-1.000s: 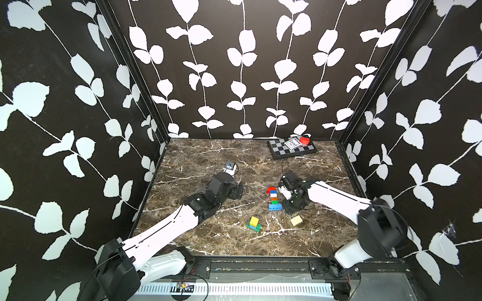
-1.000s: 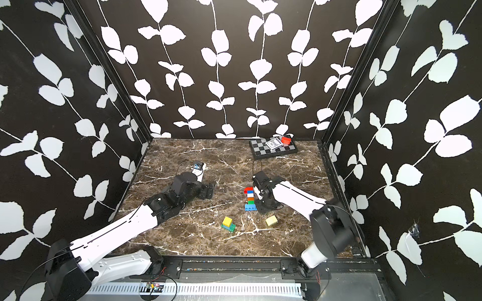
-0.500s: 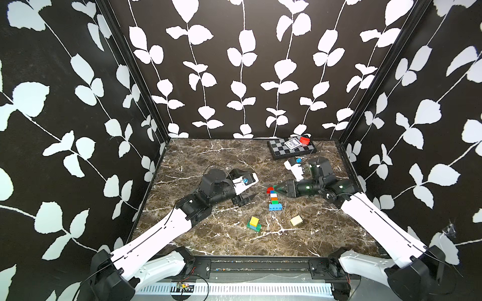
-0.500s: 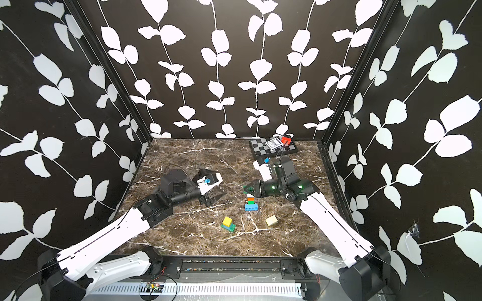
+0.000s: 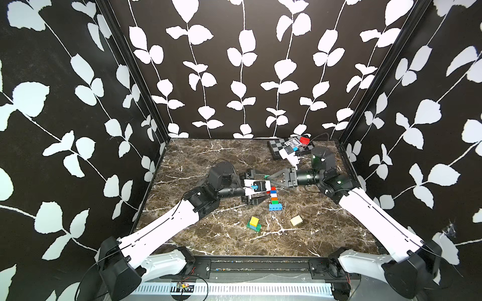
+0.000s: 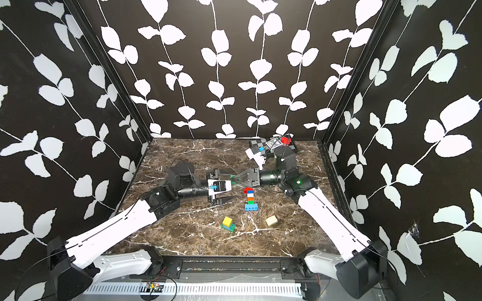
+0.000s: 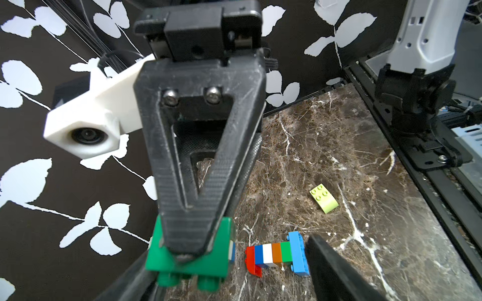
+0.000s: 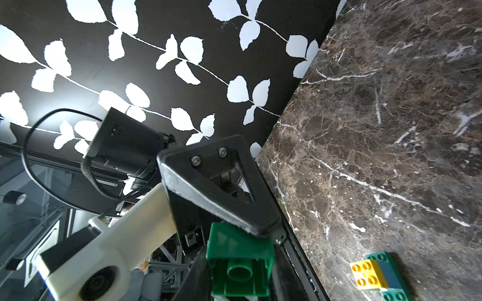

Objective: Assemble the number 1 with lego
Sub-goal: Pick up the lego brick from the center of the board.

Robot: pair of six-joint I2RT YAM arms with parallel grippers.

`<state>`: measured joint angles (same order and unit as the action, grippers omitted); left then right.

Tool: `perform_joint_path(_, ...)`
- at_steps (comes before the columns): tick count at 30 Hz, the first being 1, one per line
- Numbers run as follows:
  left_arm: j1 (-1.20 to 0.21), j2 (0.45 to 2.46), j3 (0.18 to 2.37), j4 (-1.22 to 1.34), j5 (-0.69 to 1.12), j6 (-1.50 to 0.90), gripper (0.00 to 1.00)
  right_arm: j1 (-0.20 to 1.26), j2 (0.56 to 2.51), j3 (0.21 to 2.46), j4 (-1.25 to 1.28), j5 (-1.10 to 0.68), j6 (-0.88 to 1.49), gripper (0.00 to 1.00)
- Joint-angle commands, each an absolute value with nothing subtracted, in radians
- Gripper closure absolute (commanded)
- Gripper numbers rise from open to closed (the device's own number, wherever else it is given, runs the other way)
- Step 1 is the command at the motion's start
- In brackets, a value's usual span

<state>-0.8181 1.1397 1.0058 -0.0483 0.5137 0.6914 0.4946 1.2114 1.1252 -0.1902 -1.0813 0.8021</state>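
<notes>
Green brick (image 8: 240,258) pinched airborne in right gripper (image 5: 270,178) near the red end of the striped stack (image 5: 273,198) lying on the table (image 5: 208,156), left gripper (image 6: 233,185) jaws apart around it: looks like a handover, next left closes squarely before right releases.

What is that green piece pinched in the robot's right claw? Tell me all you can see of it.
The green brick is a chunky block of glossy dark-green plastic. One face carries round studs; the opposite side is hollow with a round tube inside. The right gripper pinches it at its fingertips, off the marble table. It sits between the open fingers of the left gripper, close to one; contact is unclear.
</notes>
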Motion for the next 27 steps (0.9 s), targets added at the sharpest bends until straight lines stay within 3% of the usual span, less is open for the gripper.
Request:
perform_joint_path(1, -0.820, 1.127, 1.024, 0.016, 0.540, 0.663, 0.25, 0.495, 1.212, 1.159, -0.088, -1.164, 0.865, 0.72)
perform_joint_path(7, -0.818, 1.114, 0.989, 0.090, 0.562, 0.587, 0.37, 0.494, 1.215, 1.143, -0.060, -1.216, 0.890, 0.72)
perform_joint_path(17, -0.804, 1.091, 0.921, 0.243, 0.594, 0.403, 0.47, 0.493, 1.215, 1.132, -0.030, -1.262, 0.919, 0.73)
perform_joint_path(22, -0.801, 1.082, 0.907, 0.282, 0.637, 0.352, 0.48, 0.492, 1.212, 1.130, -0.028, -1.272, 0.922, 0.73)
perform_joint_path(27, -0.798, 1.066, 0.894, 0.304, 0.638, 0.328, 0.41, 0.490, 1.209, 1.117, -0.028, -1.279, 0.926, 0.73)
